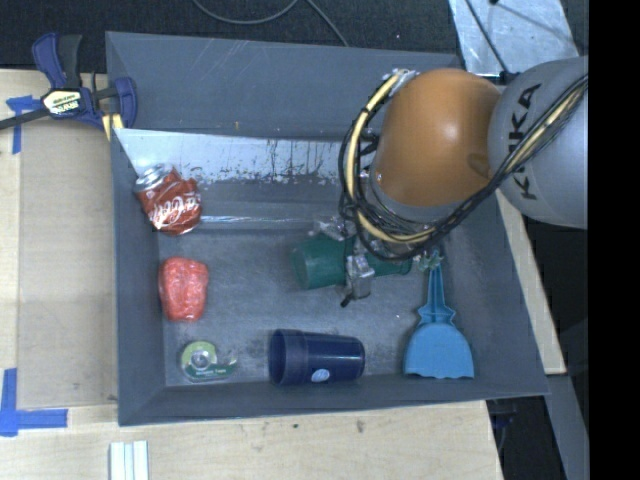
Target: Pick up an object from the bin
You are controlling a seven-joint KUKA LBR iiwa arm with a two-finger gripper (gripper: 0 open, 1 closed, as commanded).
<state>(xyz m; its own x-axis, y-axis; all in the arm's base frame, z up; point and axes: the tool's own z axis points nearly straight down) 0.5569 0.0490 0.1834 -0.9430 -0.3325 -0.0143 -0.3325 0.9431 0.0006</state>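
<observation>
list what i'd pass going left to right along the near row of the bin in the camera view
small roll of tape -> dark blue cup lying on its side -> light blue fan-shaped tool, handle pointing towards the far wall

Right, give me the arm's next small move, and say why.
Probably a short lift straight up, to see whether the green cup comes along. The gripper is low in the bin's middle, across that cup's middle; a hold on it cannot be made out. The blue brush and the dark blue cup lie apart from it, so rising straight should disturb nothing.
</observation>
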